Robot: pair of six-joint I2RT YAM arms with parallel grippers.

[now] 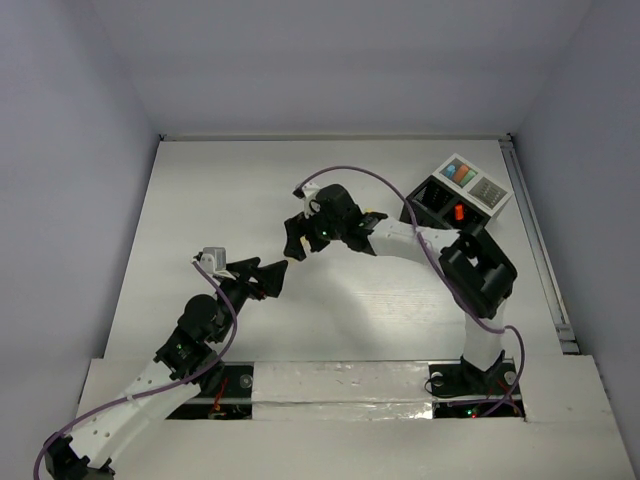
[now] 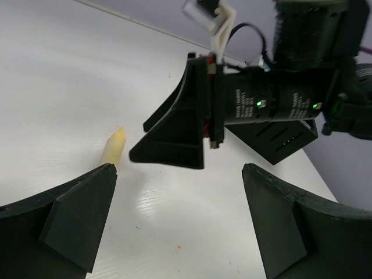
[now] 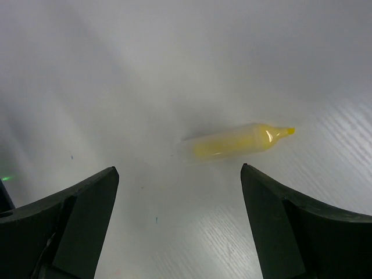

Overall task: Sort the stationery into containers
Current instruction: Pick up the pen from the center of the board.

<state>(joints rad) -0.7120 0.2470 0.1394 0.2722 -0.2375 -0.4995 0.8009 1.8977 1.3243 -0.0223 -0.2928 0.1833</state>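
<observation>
A yellow marker pen lies on the white table, right at the fingertips of my open right gripper, which has nothing between its fingers. In the left wrist view the yellow marker pen shows beside the right gripper's finger. My left gripper is open and empty, close to the right gripper at mid table. The left gripper sits slightly nearer and to the left. The containers stand at the far right: a black box holding an orange item, joined to a white tray.
The table's right side has a metal rail. Purple cables loop over both arms. The right arm's elbow stands close in front of the containers. Grey walls close in the table on three sides.
</observation>
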